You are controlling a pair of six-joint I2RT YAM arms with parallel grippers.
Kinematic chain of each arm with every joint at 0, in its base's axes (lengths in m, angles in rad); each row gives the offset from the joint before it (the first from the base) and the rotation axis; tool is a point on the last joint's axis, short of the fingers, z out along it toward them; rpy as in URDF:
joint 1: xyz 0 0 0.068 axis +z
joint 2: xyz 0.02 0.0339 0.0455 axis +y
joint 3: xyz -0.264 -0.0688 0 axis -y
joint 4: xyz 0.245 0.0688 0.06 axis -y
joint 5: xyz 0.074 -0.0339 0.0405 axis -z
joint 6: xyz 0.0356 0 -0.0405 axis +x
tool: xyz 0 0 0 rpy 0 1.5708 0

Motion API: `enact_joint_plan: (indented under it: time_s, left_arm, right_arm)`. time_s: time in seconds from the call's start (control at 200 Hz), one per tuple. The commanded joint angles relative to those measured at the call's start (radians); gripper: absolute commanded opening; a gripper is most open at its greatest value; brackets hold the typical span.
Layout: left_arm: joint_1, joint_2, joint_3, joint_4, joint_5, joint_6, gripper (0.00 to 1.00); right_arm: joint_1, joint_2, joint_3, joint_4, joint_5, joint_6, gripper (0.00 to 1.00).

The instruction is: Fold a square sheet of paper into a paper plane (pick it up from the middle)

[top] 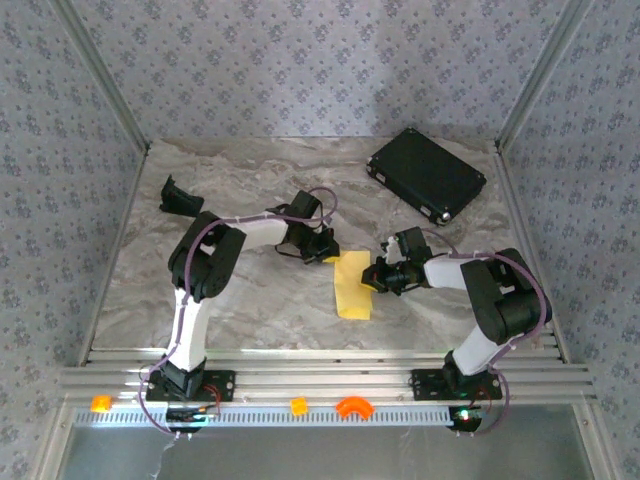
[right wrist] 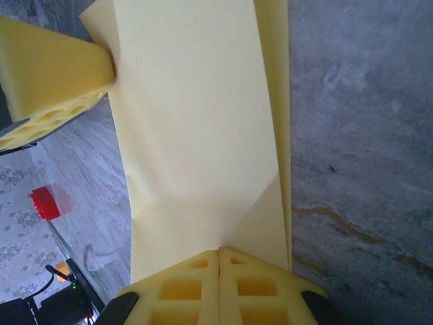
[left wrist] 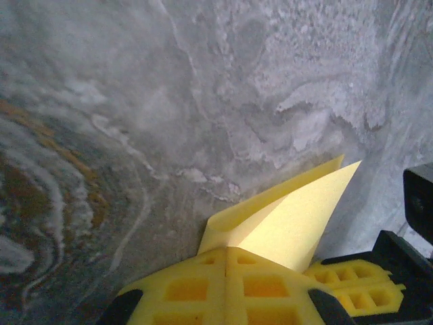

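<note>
- One sheet of paper (top: 352, 285) lies near the middle of the marble table (top: 250, 320). It is pale yellow and folded into a long strip that runs near to far.
- Two grippers meet at the sheet, one on each side.
- The left gripper (top: 330, 257) is at the strip's far left corner. In the left wrist view its yellow fingers (left wrist: 203, 288) are pressed together, clamped on the paper's pointed folded end (left wrist: 291, 217).
- The right gripper (top: 372, 277) is at the strip's right edge. In the right wrist view its fingers (right wrist: 183, 288) are closed with the paper (right wrist: 203, 135) pinched between them.
- One black case (top: 427, 175) rests at the far right, well apart from the sheet.
- One small black holder (top: 180, 197) sits at the far left.
- Three orange pieces (top: 298, 405) lie along the near rail.
- One small red block (right wrist: 44, 202) shows in the right wrist view.
</note>
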Motion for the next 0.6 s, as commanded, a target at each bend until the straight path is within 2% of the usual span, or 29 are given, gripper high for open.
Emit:
enact_joint_plan:
  time_s: [0.0, 0.37, 0.6]
  left_arm:
    - [0.038, 0.04, 0.032, -0.04, -0.163, -0.031, 0.0]
    - [0.042, 0.042, 0.091, -0.083, -0.21, -0.063, 0.0]
    - [0.023, -0.034, 0.076, -0.063, -0.185, 0.0, 0.0]
  right_arm:
    - [-0.008, 0.019, -0.051, -0.123, 0.08, -0.015, 0.0]
    - [-0.009, 0.018, -0.059, -0.11, 0.076, -0.012, 0.0]
    - [-0.011, 0.019, -0.059, -0.107, 0.075, -0.012, 0.0]
